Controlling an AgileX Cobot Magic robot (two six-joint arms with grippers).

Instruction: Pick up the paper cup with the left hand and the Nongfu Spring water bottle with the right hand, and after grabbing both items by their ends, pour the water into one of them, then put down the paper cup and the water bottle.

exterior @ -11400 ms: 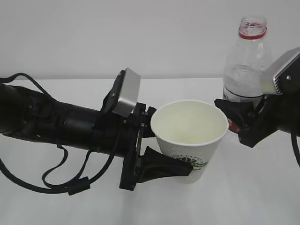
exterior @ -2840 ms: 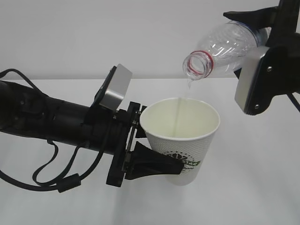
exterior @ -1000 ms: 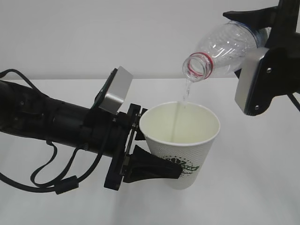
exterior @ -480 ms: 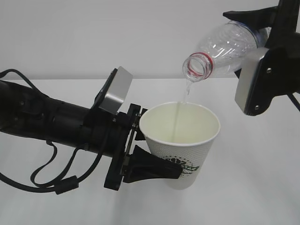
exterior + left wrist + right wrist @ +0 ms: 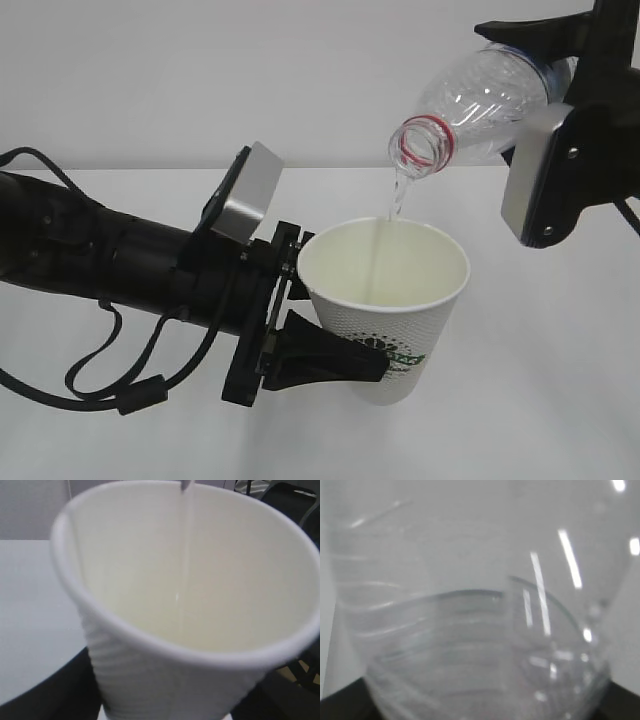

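Mid-pour: left hand (image 5: pixel 300 345) jaws clamp the paper cup (image 5: pixel 390 300), right hand (image 5: pixel 560 150) jaws hold the tipped Nongfu Spring water bottle (image 5: pixel 480 105), water (image 5: pixel 385 240) streaming in, only setting both down on the surface (image 5: pixel 540 400) left.

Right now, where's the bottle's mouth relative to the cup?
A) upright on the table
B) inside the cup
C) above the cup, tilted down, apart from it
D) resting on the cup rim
C: the water bottle is tipped mouth-down above the paper cup, a thin stream of water crossing the gap.
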